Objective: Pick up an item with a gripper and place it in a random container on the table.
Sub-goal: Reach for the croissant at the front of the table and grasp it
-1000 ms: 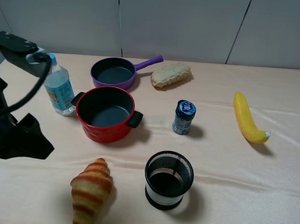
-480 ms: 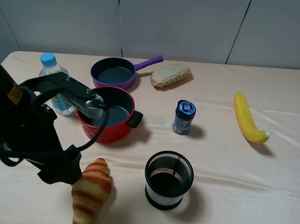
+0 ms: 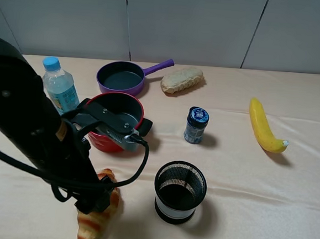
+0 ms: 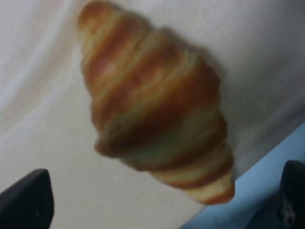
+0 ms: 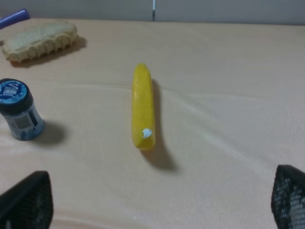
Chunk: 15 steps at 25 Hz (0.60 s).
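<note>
Lower left of the overhead view: your left hand (image 3: pixel 93 202), wide open and empty, hangs over the croissant (image 3: pixel 97 225) on the table (image 3: pixel 244 181). Next, lower it, close, then carry to the red pot (image 3: pixel 117 95).

Purple pan (image 3: pixel 120 78), bread loaf (image 3: pixel 182 79), banana (image 3: pixel 263 126), jar (image 3: pixel 196 125), mesh cup (image 3: pixel 179 193), water bottle (image 3: pixel 59 91)

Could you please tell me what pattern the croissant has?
The croissant is golden-brown with darker brown stripes across it; the left wrist view shows it best.
</note>
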### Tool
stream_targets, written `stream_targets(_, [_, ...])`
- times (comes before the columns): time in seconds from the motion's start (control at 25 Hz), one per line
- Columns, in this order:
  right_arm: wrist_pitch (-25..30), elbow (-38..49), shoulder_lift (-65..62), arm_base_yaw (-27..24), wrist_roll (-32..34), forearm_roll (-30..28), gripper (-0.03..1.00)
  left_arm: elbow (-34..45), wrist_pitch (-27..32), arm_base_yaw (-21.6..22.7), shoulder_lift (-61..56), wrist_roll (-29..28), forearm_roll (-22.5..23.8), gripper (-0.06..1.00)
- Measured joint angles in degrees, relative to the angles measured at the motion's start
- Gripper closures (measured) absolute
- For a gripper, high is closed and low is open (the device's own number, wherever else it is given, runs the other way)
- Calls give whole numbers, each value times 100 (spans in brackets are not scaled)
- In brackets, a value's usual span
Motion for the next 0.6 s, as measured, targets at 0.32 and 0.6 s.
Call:
stream_targets(0.32, [0, 0, 0, 0, 0, 5, 27, 0, -473, -119, 614, -64, -119, -1])
stream_targets(0.6, [0, 0, 0, 0, 0, 15, 27, 0, -872, -178, 994, -207, -224, -1])
